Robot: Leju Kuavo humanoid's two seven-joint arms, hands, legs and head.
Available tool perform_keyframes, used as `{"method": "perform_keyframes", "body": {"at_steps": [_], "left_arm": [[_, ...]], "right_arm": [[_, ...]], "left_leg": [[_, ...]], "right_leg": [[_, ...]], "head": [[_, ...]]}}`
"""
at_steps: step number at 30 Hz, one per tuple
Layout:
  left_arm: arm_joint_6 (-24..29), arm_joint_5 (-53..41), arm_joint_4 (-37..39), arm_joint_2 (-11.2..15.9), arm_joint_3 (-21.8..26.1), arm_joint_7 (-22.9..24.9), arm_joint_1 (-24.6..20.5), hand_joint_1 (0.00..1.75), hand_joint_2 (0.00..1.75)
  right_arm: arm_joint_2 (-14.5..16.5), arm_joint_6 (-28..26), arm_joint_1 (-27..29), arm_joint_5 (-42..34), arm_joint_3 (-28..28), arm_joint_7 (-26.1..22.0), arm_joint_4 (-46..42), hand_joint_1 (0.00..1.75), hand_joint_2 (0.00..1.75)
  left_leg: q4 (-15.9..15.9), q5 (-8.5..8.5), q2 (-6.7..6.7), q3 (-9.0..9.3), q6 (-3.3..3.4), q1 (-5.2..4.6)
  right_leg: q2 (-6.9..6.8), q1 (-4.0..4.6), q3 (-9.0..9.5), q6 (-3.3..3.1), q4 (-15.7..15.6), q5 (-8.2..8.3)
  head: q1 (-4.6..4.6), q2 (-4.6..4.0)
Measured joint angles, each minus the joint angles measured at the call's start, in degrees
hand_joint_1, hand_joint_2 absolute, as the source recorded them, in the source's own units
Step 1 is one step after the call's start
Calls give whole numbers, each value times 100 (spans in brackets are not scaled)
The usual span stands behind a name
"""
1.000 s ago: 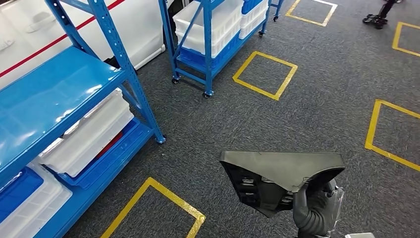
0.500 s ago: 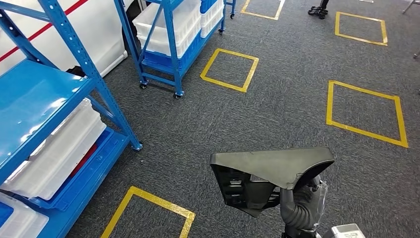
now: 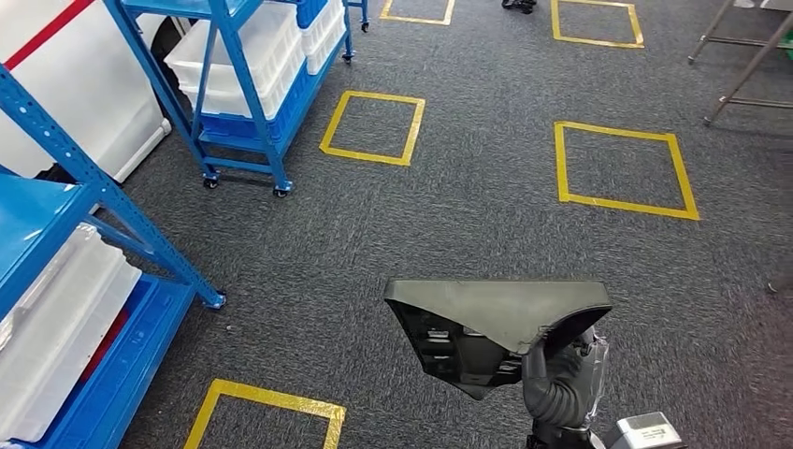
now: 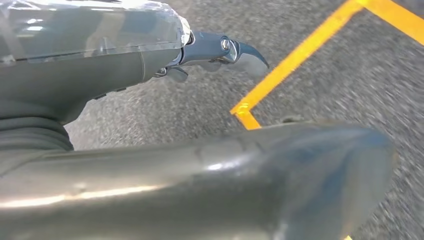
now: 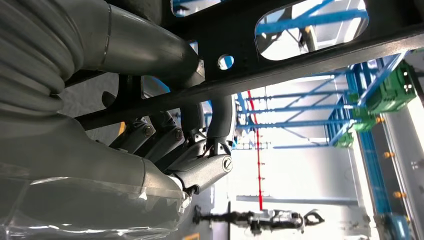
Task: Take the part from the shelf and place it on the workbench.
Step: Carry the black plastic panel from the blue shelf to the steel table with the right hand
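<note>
Gripping a dark plastic part [image 3: 496, 323] from below, right hand [image 3: 558, 383] low in the head view, thumb and fingers clamped on the part's near right edge; flat top face level, ribbed underside turned left. Seen again from the right wrist, with dark fingers [image 5: 200, 150] curled round a black bar of the part [image 5: 300, 47] pierced by a round hole and an oval slot. Hanging over grey carpet [image 4: 200, 110] beside a yellow tape corner [image 4: 250, 107], left hand [image 4: 165, 55] with one dark fingertip curved out, nothing seen in it; grasp otherwise too blurred and close to judge.

Just ahead and left on the carpet, a yellow tape square [image 3: 266, 412]. Left of that, a blue shelf [image 3: 56, 215] with white bins [image 3: 56, 318] on its lower level. Farther off, a wheeled blue rack [image 3: 238, 84] loaded with white bins. Beyond, more yellow squares [image 3: 622, 168] taped on the floor, and grey metal legs [image 3: 743, 65] at far right.
</note>
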Motion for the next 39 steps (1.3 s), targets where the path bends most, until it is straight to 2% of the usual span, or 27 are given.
{"method": "perform_keyframes", "body": {"at_steps": [2, 4, 6, 7, 9, 10, 11, 12, 13, 14, 15, 17, 19, 20, 22, 24, 26, 27, 28, 29, 30, 31, 32, 34, 35, 37, 39], "left_arm": [[-66, -3, 1, 4, 2, -20, 22, 0, 0], [-111, -16, 2, 7, 3, -27, 39, 0, 0], [-150, -38, 2, 7, 3, -27, 33, 0, 0], [-175, -49, 2, 7, 3, -26, 28, 0, 0], [-230, -67, 2, 7, 3, -24, 29, 0, 0], [-269, -80, 2, 7, 3, -24, 38, 0, 0], [-315, -92, 2, 10, 2, -25, 52, 0, 0], [-375, -105, 2, 14, -1, -27, 66, 0, 0], [-437, -121, 2, 20, -4, -30, 74, 0, 0], [-492, -136, 2, 25, -9, -32, 76, 0, 0], [-543, -152, 2, 28, -15, -33, 73, 0, 0], [-653, -171, 2, 33, -28, -35, 64, 0, 0], [-804, -127, 2, 46, -32, -79, 52, 0, 0], [-903, -95, 1, 55, -25, -109, 37, 0, 0], [-1122, -73, 0, 83, -10, -144, -14, 0, 0], [-1325, -116, 0, 124, -11, -136, -51, 0, 0], [-1451, -162, 0, 168, -20, -109, -54, 0, 0], [-1502, -186, 0, 186, -26, -96, -52, 0, 0], [-1549, -202, 0, 204, -36, -86, -50, 0, 0], [-1608, -219, 0, 220, -50, -79, -45, 0, 0], [-1677, -242, 0, 238, -67, -70, -42, 0, 0], [-1745, -259, 0, 256, -86, -62, -40, 0, 0], [-1812, -280, 0, 274, -104, -54, -37, 0, 0], [-1911, -322, 1, 304, -138, -46, -37, 0, 0], [-1941, -343, 2, 318, -153, -46, -43, 0, 0], [-1973, -386, 2, 343, -187, -55, -74, 0, 0], [-1981, -424, 2, 371, -227, -70, -91, 0, 0]], "right_arm": [[-44, 1, -4, -16, -10, 11, -1, 175, 175], [-83, -1, -9, -18, -23, 15, -3, 175, 175], [-119, -15, -4, -18, -42, 18, -7, 175, 175], [-138, -23, 4, -18, -57, 19, -11, 175, 175], [-175, -39, 9, -18, -89, 21, -28, 175, 175], [-195, -43, 7, -20, -112, 21, -40, 175, 175], [-211, -45, 3, -25, -140, 21, -53, 175, 175], [-226, -39, 3, -32, -178, 21, -68, 175, 175], [-241, -30, 7, -40, -222, 20, -85, 175, 175], [-253, -19, 14, -51, -269, 20, -104, 175, 175], [-263, -5, 22, -66, -319, 19, -129, 175, 175], [-274, 60, 29, -105, -418, 34, -200, 175, 175], [-275, 246, -8, -144, -501, 88, -267, 175, 175], [-274, 373, -40, -157, -539, 127, -281, 175, 175], [-251, 571, -65, -151, -630, 184, -309, 175, 175], [-188, 683, -36, -120, -748, 206, -392, 175, 175], [-110, 782, 17, -105, -877, 210, -505, 175, 175], [-66, 832, 56, -105, -948, 211, -557, 175, 175], [-21, 880, 104, -105, -1021, 212, -605, 175, 175], [31, 925, 151, -99, -1100, 215, -652, 175, 175], [85, 970, 191, -87, -1180, 219, -698, 175, 175], [139, 1018, 223, -67, -1254, 225, -744, 175, 175], [195, 1065, 249, -40, -1322, 229, -792, 175, 175], [312, 1155, 293, 10, -1445, 232, -896, 175, 175], [370, 1196, 320, 35, -1501, 230, -948, 175, 175], [480, 1268, 401, 83, -1606, 224, -1044, 175, 175], [572, 1326, 473, 120, -1694, 215, -1117, 175, 175]], "left_leg": [[-785, 370, -258, 342, 13, 33], [-1166, 472, -460, 481, 35, 40], [-1201, 487, -383, 482, 96, 20], [-1219, 514, -309, 481, 142, 18], [-1260, 569, -147, 463, 232, 13], [-1265, 584, -61, 447, 257, -8], [-1266, 590, 25, 430, 274, -31], [-1264, 592, 114, 417, 282, -52], [-1263, 593, 202, 409, 286, -69], [-1262, 591, 283, 406, 289, -82], [-1262, 588, 358, 410, 289, -93], [-1261, 570, 493, 433, 275, -119], [-1250, 546, 607, 449, 241, -145], [-1246, 537, 667, 456, 222, -153], [-1226, 508, 725, 475, 175, -149], [-1000, 326, 470, 403, 113, -128], [-344, -47, 139, 126, 69, -93], [44, -212, 76, -42, 55, -76], [318, -287, 57, -163, 44, -62], [395, -246, 50, -198, 36, -50], [242, -95, 33, -132, 31, -36], [-96, 126, -28, 15, 24, -17], [-480, 313, -168, 184, 17, 7], [-1036, 485, -436, 408, 23, 37], [-1120, 475, -496, 435, 43, 33], [-1152, 499, -383, 432, 122, 11], [-1199, 547, -221, 436, 210, 7]], "right_leg": [[160, -5, -18, 47, 28, 11], [294, -9, -67, 128, 42, 42], [418, -27, -119, 222, 26, 95], [379, -35, -147, 252, 42, 95], [64, -25, -285, 280, 311, -95], [-137, -18, -418, 282, 625, -297], [-263, -11, -574, 287, 1003, -513], [-310, -14, -709, 292, 1344, -674], [-327, -15, -773, 292, 1550, -741], [-339, -14, -728, 285, 1536, -694], [-370, -8, -569, 267, 1303, -561], [-618, 45, -94, 195, 514, -282], [-816, 108, 162, 127, 29, -178], [-811, 129, 161, 110, -10, -187], [-666, 106, 145, 81, -40, -153], [-545, 59, 149, 33, -73, -118], [-422, 38, 137, -2, -80, -94], [-349, 38, 128, -9, -79, -87], [-266, 38, 124, -9, -75, -82], [-175, 35, 124, -7, -67, -78], [-82, 29, 127, 0, -55, -76], [8, 20, 128, 14, -36, -78], [91, 13, 122, 36, -14, -84], [241, 7, 68, 111, 41, -85], [312, 0, 32, 158, 52, -71], [416, -24, -29, 245, 49, -30], [173, -15, -121, 293, 208, -138]], "head": [[1, 0], [2, 0], [3, 0], [3, 0], [5, 0], [7, 0], [8, 0], [8, 0], [8, 0], [8, 0], [8, 0], [8, 0], [8, 0], [8, 0], [8, 0], [6, 0], [3, 0], [3, 0], [3, 0], [3, 0], [3, 0], [3, 0], [3, 0], [4, 0], [4, 0], [5, 0], [7, 0]]}}
